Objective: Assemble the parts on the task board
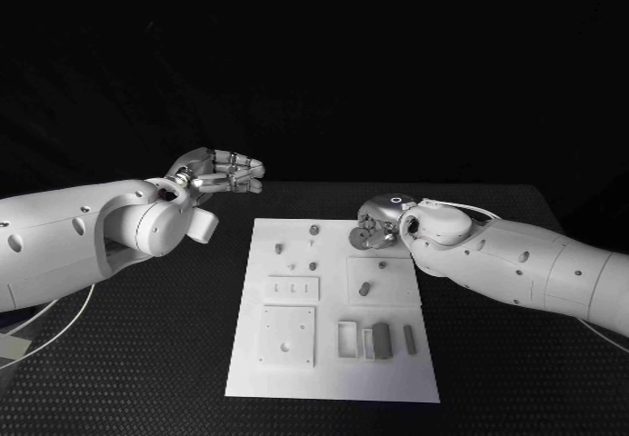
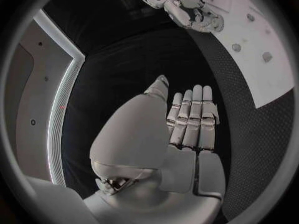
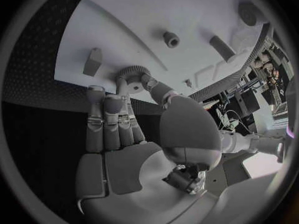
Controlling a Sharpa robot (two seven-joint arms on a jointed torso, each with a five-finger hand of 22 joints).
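Head view looks down on a white rectangular task board (image 1: 334,309) lying in the middle of a black table (image 1: 511,363). Small grey parts rest on it: short pegs (image 1: 314,230) near the far end, a slim bar (image 1: 409,340) and a darker block (image 1: 382,339) beside a pale frame near the close end. No brand, label or writing can be read anywhere on the board or the parts.

At the board's far right corner, the right hand (image 1: 374,229) pinches a round toothed gear (image 1: 361,238) between its thumb and a finger. In the right wrist view the gear (image 3: 132,73) sits at the fingertips (image 3: 122,84), just above the board's edge, with a small peg (image 3: 171,39) and an oblong part (image 3: 92,61) lying on the board beyond the fingers.

The left hand (image 1: 216,173) hovers off the board, over the table to its far left, holding nothing. In the left wrist view its fingers (image 2: 193,117) are straight and side by side, well apart from the board.
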